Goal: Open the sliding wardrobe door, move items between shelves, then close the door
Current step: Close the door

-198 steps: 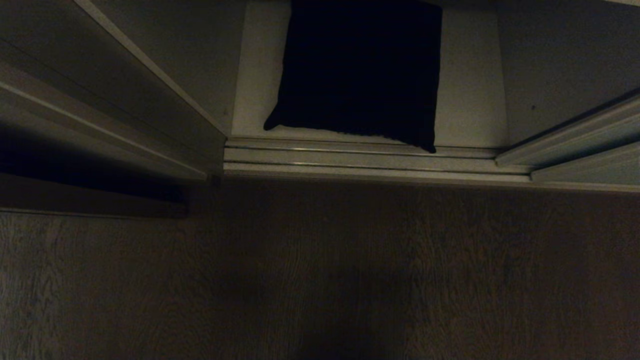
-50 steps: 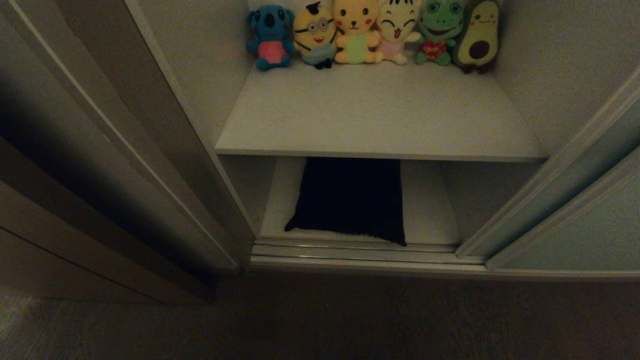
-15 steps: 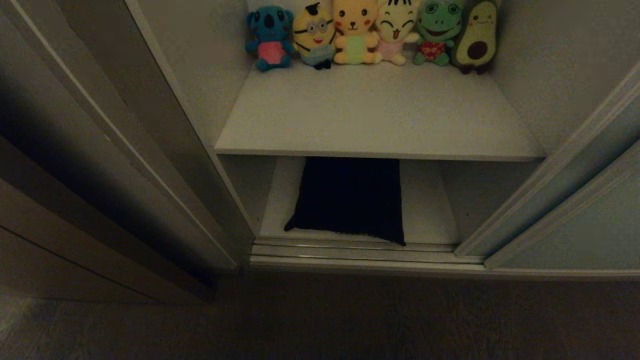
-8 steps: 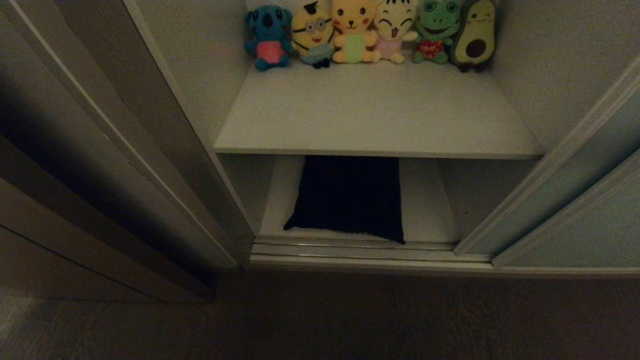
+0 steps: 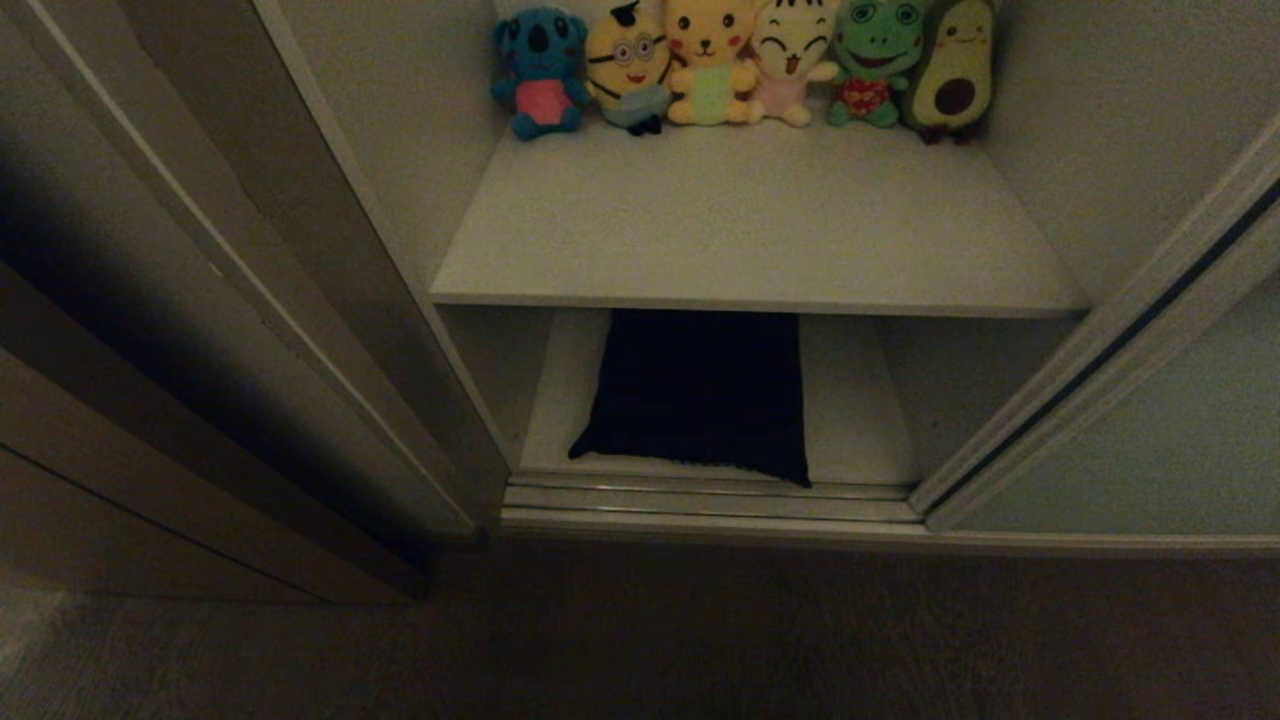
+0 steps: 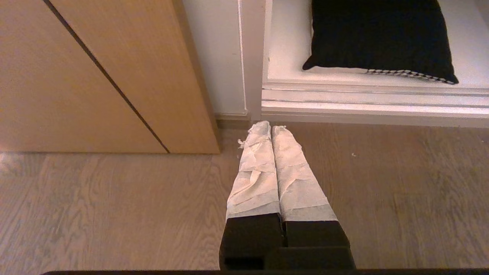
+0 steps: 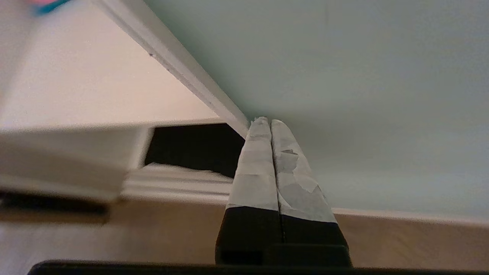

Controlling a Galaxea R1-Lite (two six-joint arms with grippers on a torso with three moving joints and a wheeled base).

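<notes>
The wardrobe stands open in the middle, its flat matte off-white shelves boxed in by matching plain walls. On the bottom shelf lies a black cushion, soft and roughly square, its front side showing a fine checked edge just behind the ridged silver floor track. A row of plush toys lines the back of the upper shelf. The sliding wardrobe door, a smooth pale grey-green panel with a thin light frame, sits at the right of the opening. The right gripper, jaws pressed together and holding nothing, has its paper-wrapped tips against that panel beside the frame. The left gripper, jaws likewise together and empty, hangs over the wood-grain floor near the brown wooden side panel.
</notes>
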